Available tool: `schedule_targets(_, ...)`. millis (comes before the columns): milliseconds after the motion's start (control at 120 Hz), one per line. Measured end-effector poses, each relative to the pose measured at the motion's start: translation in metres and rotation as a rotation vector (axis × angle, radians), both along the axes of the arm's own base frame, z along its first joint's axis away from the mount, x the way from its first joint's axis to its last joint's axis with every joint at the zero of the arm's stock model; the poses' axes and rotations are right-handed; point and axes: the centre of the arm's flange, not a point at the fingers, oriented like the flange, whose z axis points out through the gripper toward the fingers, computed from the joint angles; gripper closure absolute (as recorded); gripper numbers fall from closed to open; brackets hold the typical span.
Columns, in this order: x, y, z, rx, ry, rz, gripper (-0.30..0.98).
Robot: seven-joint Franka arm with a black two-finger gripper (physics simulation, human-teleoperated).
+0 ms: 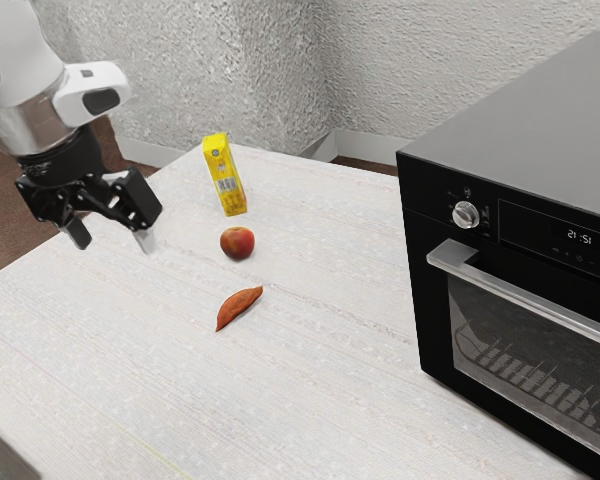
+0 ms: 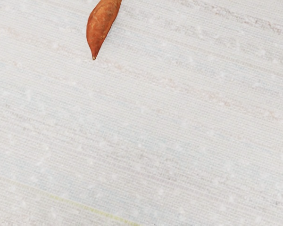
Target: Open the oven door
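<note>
A: Where on the table (image 1: pixel 310 400) is the oven (image 1: pixel 510 125)?
B: Exterior view's right. Door (image 1: pixel 525 355) shut. Gripper (image 1: pixel 115 247) well apart from it, fingers spread wide. I'd come in square to the handle (image 1: pixel 540 300), grip the bar, pull, follow the hinge arc, likely downward.
A: Looks?
B: Black body, dark glass with rack behind, silvery bar, round metal knob (image 1: pixel 465 214).

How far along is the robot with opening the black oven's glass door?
Nothing looks done: the black-framed glass door is shut. Nothing is in hand either: the black two-fingered tool hangs open, away from the door's long silver handle. Left to do, probably: reach the handle, take hold and pull the door open.
</note>
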Motion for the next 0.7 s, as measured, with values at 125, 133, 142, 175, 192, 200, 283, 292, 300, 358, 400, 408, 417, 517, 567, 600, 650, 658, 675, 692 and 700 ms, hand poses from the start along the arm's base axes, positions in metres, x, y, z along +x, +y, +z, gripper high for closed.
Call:
schedule_targets(125, -0.025, 0.001, 0.002, -0.012, -0.013, 0.112, 0.0)
schedule_targets(133, -0.027, 0.001, 0.001, -0.013, -0.013, 0.118, 0.0)
schedule_targets(142, -0.029, 0.001, 0.0, -0.014, -0.01, 0.125, 0.0)
schedule_targets(175, -0.031, -0.002, -0.005, -0.014, -0.004, 0.141, 0.0)
schedule_targets(192, -0.031, -0.007, -0.006, -0.013, -0.006, 0.143, 0.0)
schedule_targets(200, -0.031, -0.01, -0.006, -0.012, -0.009, 0.142, 0.0)
schedule_targets(283, -0.025, -0.052, 0.006, -0.018, -0.064, 0.092, 0.0)
schedule_targets(292, -0.024, -0.057, 0.007, -0.019, -0.069, 0.085, 0.0)
schedule_targets(300, -0.023, -0.061, 0.008, -0.02, -0.075, 0.079, 0.0)
schedule_targets(358, -0.021, -0.089, 0.014, -0.036, -0.101, 0.047, 0.0)
schedule_targets(400, -0.019, -0.112, 0.015, -0.056, -0.117, 0.014, 0.0)
schedule_targets(408, -0.018, -0.117, 0.014, -0.059, -0.119, 0.008, 0.0)
schedule_targets(417, -0.016, -0.122, 0.013, -0.062, -0.121, 0.002, 0.0)
schedule_targets(517, 0.002, -0.175, -0.001, -0.146, -0.137, -0.011, 0.0)
schedule_targets(567, 0.005, -0.202, -0.004, -0.179, -0.153, 0.007, 0.0)
schedule_targets(600, 0.008, -0.216, -0.008, -0.188, -0.161, 0.018, 0.0)
schedule_targets(650, 0.016, -0.237, -0.02, -0.181, -0.166, 0.029, 0.0)
schedule_targets(658, 0.017, -0.239, -0.021, -0.18, -0.169, 0.034, 0.0)
schedule_targets(675, 0.02, -0.244, -0.024, -0.18, -0.174, 0.044, 0.0)
schedule_targets(692, 0.021, -0.249, -0.026, -0.18, -0.18, 0.052, 0.0)
schedule_targets(700, 0.021, -0.252, -0.027, -0.181, -0.183, 0.055, 0.0)
